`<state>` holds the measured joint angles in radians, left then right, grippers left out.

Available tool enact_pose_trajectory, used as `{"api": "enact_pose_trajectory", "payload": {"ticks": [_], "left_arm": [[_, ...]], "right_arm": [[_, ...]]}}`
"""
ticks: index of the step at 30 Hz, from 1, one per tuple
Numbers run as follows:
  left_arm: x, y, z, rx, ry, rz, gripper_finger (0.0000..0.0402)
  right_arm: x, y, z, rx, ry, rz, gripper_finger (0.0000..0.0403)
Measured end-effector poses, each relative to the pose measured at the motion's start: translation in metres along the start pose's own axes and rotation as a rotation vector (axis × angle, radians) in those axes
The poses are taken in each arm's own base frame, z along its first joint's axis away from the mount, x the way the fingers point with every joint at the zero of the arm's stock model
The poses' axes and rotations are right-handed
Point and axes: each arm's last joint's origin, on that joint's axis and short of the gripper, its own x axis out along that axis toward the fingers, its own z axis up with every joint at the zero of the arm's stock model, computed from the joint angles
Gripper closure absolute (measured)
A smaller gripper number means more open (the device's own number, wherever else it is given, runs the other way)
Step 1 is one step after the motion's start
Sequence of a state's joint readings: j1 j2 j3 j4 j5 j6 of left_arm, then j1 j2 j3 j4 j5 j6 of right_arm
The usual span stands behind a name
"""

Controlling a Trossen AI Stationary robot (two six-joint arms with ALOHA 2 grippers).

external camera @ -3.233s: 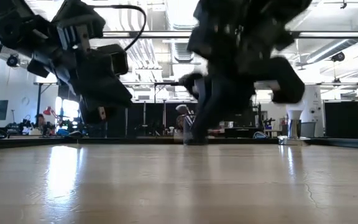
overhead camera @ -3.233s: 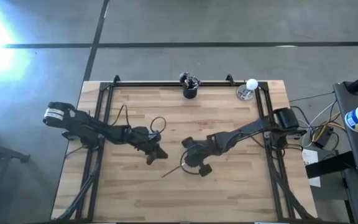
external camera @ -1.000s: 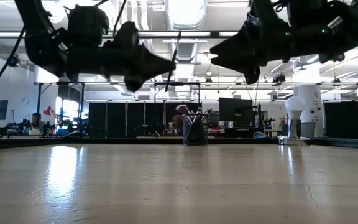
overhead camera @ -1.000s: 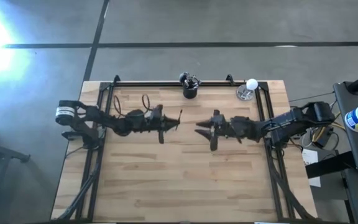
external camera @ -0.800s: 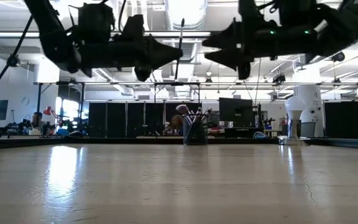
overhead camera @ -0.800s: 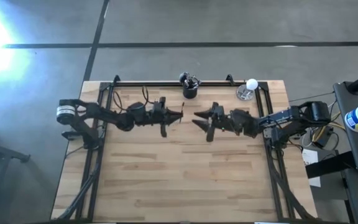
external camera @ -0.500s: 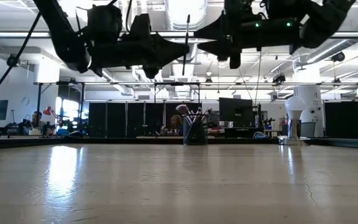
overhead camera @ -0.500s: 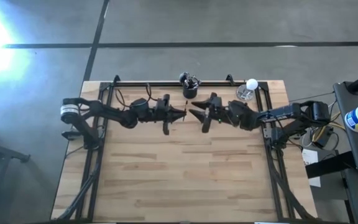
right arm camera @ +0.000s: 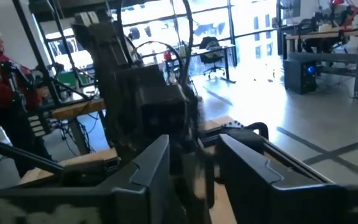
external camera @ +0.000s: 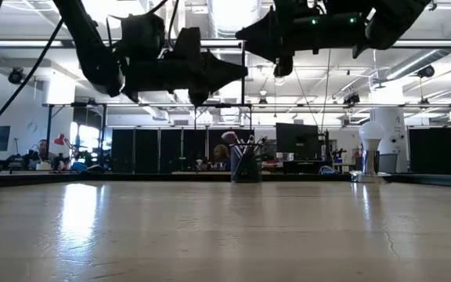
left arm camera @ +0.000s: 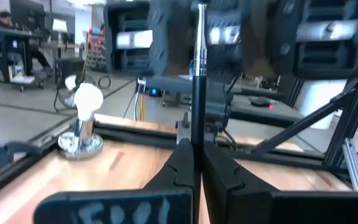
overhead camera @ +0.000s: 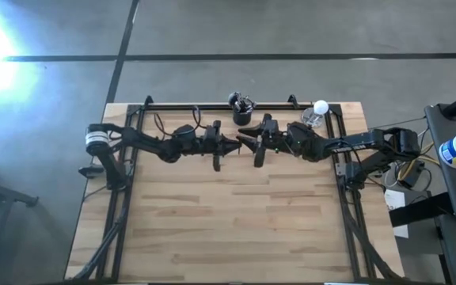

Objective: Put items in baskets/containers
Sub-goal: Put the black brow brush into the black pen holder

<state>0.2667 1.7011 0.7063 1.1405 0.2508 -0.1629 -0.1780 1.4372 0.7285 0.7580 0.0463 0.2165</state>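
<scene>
My left gripper [overhead camera: 233, 142] hangs over the table's far middle, shut on one thin makeup brush [left arm camera: 196, 93] that stands upright. The brush has a dark handle and a silvery ferrule [left arm camera: 198, 62]. My right gripper [overhead camera: 241, 141] faces it tip to tip, a little higher [external camera: 239, 35], and is open. Its two fingers [right arm camera: 157, 165] stand on either side of the brush's upper part. The black cup [overhead camera: 242, 117] stands on its base at the table's far edge, just beyond both grippers, with several brushes sticking up from it [external camera: 246, 160]. My left gripper pinches the brush's dark handle [left arm camera: 194, 127] below the ferrule, between its two fingers. The fingers come level from the table's left and lie across the brush. The brush stands upright, lifted clear of the table. My right gripper: I cannot tell whether its fingers touch the brush.
A small shiny dish with a white ball [overhead camera: 317, 115] stands at the far right, also visible past the left fingers [left arm camera: 82, 118]. A black rail [overhead camera: 212, 105] runs along the table's far edge. The near half of the wooden table [overhead camera: 236, 229] is bare.
Both grippers have risen and gone toward the table's far edge and toward each other, until their tips almost meet in front of the cup. The left has taken the brush from the right and now holds it upright. The right gripper's fingers have come up around the brush's upper part.
</scene>
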Motion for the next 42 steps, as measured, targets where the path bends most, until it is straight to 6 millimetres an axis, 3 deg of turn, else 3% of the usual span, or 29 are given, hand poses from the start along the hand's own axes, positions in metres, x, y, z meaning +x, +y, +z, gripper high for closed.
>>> {"api": "enact_pose_trajectory", "payload": {"ticks": [9,14,22,28,36,42], "left_arm": [[0.0,0.0,-0.001,-0.026,0.015,0.003,0.0388],[-0.001,0.003,-0.001,-0.074,0.052,0.032,0.0361],[-0.021,0.011,0.007,-0.071,0.14,0.093,0.0324],[-0.036,0.01,0.004,-0.017,0.156,0.101,0.032],[-0.047,0.01,-0.008,-0.023,0.195,0.139,0.0319],[-0.051,0.01,-0.012,-0.019,0.208,0.145,0.0319]], "right_arm": [[0.0,-0.001,-0.001,-0.039,0.008,-0.004,0.0379],[0.0,-0.012,0.001,-0.053,0.007,-0.038,0.0389],[-0.004,-0.063,0.013,-0.109,-0.021,-0.211,0.039],[0.0,-0.111,0.017,-0.152,-0.098,-0.28,0.0391],[0.03,-0.167,-0.008,-0.255,-0.079,-0.346,0.0391],[0.051,-0.184,-0.03,-0.229,-0.031,-0.335,0.0392]]}}
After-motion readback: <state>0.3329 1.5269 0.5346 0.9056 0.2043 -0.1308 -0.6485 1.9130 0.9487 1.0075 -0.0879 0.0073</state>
